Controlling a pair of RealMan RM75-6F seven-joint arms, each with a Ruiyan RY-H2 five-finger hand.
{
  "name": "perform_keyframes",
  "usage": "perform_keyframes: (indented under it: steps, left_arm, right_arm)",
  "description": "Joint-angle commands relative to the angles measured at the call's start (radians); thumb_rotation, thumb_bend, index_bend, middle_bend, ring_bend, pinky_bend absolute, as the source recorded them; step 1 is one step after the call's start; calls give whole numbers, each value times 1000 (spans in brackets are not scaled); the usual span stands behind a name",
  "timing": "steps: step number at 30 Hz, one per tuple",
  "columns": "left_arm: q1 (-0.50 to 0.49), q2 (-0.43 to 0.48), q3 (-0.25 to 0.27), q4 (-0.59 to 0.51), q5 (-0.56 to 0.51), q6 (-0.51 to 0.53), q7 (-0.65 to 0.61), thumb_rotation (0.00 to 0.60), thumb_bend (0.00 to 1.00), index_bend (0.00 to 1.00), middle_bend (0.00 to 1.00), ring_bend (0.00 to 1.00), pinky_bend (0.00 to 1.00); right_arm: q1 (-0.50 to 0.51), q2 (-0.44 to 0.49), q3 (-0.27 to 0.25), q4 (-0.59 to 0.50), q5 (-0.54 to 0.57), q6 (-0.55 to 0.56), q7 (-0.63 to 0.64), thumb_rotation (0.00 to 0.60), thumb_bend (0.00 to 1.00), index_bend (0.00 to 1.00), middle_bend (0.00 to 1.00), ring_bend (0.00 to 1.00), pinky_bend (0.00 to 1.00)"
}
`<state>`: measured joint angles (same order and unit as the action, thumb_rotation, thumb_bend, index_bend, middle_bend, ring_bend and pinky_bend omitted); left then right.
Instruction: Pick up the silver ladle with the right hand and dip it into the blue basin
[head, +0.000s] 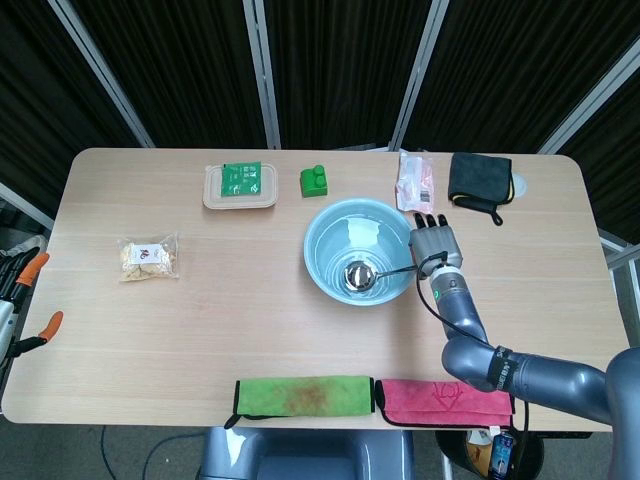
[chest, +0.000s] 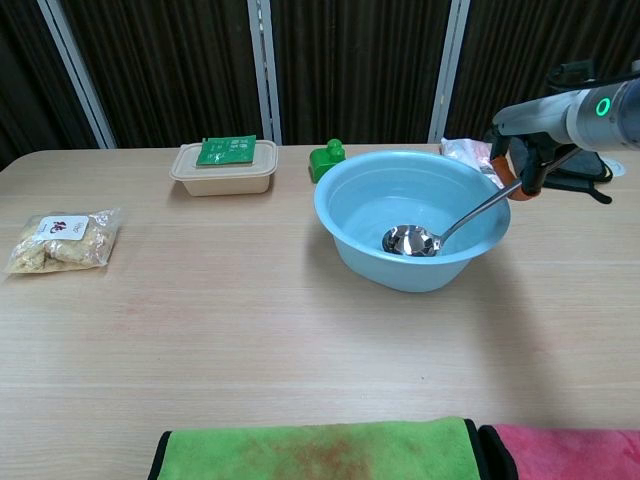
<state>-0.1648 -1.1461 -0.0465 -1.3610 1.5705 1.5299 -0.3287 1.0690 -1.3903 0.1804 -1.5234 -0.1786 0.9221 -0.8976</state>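
The silver ladle (chest: 412, 240) has its bowl low inside the blue basin (chest: 345, 222), its handle slanting up over the right rim. My right hand (chest: 520, 160) grips the handle's end just right of the basin. From above, the ladle bowl (head: 357, 275) lies near the middle of the basin (head: 320, 250) and the right hand (head: 434, 246) hovers at its right rim. My left hand (head: 25, 300) shows only at the far left edge, off the table, fingers spread and holding nothing.
A lidded takeaway box (head: 240, 186), a green block (head: 315, 181), a pink packet (head: 414, 182) and a black cloth (head: 477, 180) line the far side. A snack bag (head: 148, 257) lies left. Green (head: 303, 394) and pink (head: 445, 400) towels sit at the front edge.
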Motion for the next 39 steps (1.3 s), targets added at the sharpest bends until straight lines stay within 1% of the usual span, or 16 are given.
perform_keyframes:
  steps: [1, 10, 17, 22, 26, 30, 33, 39]
  left_arm:
    - [-1, 1, -3, 3, -6, -6, -5, 600, 363, 58, 0, 0, 0]
    - [-10, 6, -8, 13, -12, -23, -41, 600, 364, 59, 0, 0, 0]
    - [-4, 13, -6, 17, -2, -6, -67, 600, 365, 58, 0, 0, 0]
    - [-5, 16, -4, 20, 0, -7, -81, 600, 366, 58, 0, 0, 0]
    - [-4, 19, -2, 21, 9, -1, -103, 600, 369, 59, 0, 0, 0]
    - [-1, 20, -1, 26, 13, 9, -110, 600, 368, 59, 0, 0, 0]
    - [1, 20, 2, 26, 18, 12, -110, 600, 368, 58, 0, 0, 0]
    - [5, 22, 6, 22, 27, 23, -104, 600, 371, 59, 0, 0, 0]
  right_arm:
    - [19, -33, -10, 47, 12, -22, -3, 600, 467, 719, 0, 0, 0]
    - [19, -87, -27, 115, 3, -34, 29, 600, 467, 718, 0, 0, 0]
    - [22, -106, -33, 109, -1, -19, 36, 600, 467, 719, 0, 0, 0]
    - [30, -77, -14, 49, 10, 16, 37, 600, 466, 718, 0, 0, 0]
    - [41, -37, 7, -9, 59, 30, 31, 600, 468, 719, 0, 0, 0]
    - [54, 0, 28, -70, 83, 64, 24, 600, 467, 718, 0, 0, 0]
    - [66, 37, 45, -123, 121, 86, 14, 600, 467, 719, 0, 0, 0]
    - [77, 82, 59, -176, 160, 110, 8, 600, 467, 719, 0, 0, 0]
